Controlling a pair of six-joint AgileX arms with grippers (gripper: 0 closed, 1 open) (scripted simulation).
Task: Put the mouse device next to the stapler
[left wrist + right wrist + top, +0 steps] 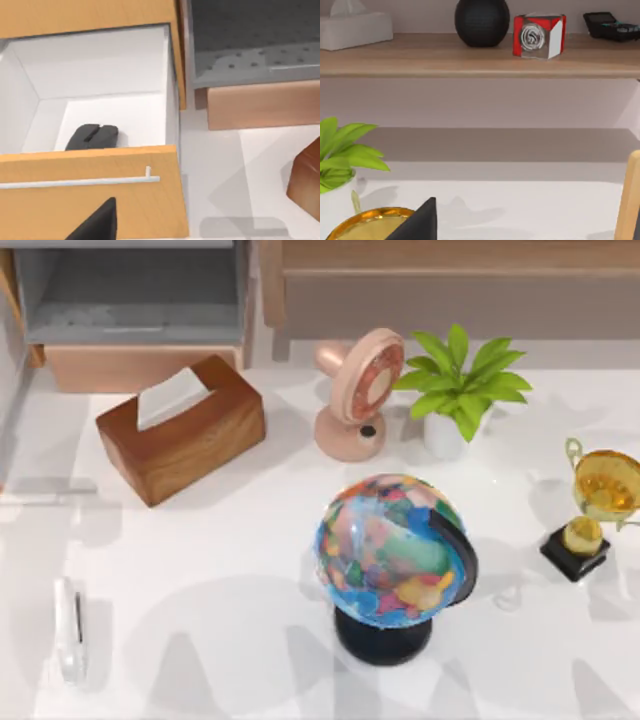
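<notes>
The stapler, slim, glossy white with a thin dark line, lies near the table's front left edge. In the left wrist view a dark grey object (92,136) with a lengthwise groove rests inside an open white-lined wooden drawer (90,200); it is the mouse device. A dark part of my left gripper (97,222) hangs above the drawer front. A dark part of my right gripper (417,222) hovers over the gold trophy (367,225), far from the mouse device.
A wooden tissue box (182,428) stands at back left, with a pink fan (356,395) and potted plant (458,390) at back centre. A globe (395,555) sits mid-table and the trophy (598,502) at right. Shelves (480,55) rise behind.
</notes>
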